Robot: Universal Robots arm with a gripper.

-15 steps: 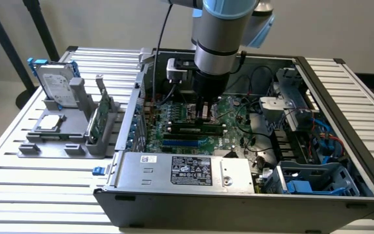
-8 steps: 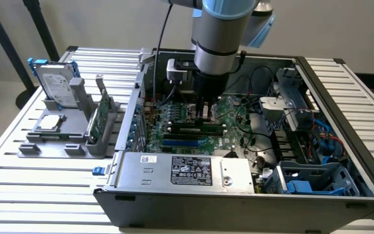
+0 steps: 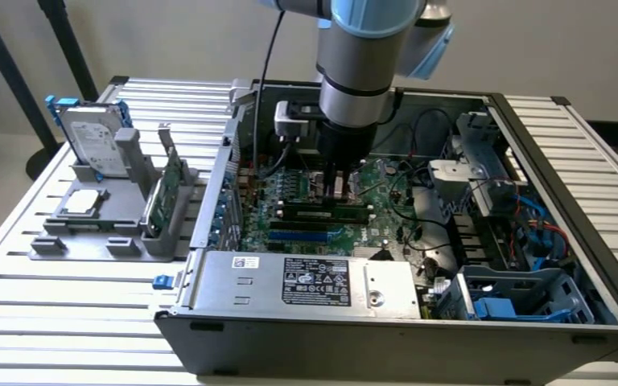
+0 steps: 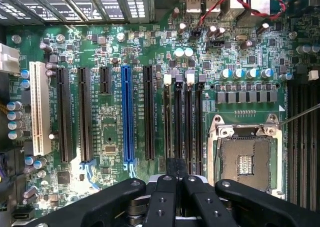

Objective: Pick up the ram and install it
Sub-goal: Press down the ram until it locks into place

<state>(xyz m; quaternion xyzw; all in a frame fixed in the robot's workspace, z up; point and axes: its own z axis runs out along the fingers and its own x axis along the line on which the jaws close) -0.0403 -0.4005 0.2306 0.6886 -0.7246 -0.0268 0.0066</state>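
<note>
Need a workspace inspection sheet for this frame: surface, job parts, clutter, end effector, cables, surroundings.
Surface: slatted metal table carrying an open PC case.
Job's things: ram on edge at the motherboard slots, directly below the end effector.
Clutter: grey holder with hard drive, green card and CPU chip.
Grippers: end effector inside the case, just over the ram; closed or nearly so, grip cannot be judged.
Cables: black cable running into the case; red-black twisted wires; blue cables.
Surroundings: black stand legs, pale wall.

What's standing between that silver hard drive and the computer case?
In the exterior view, a green circuit card stands on edge in the gray holder between them.
</note>
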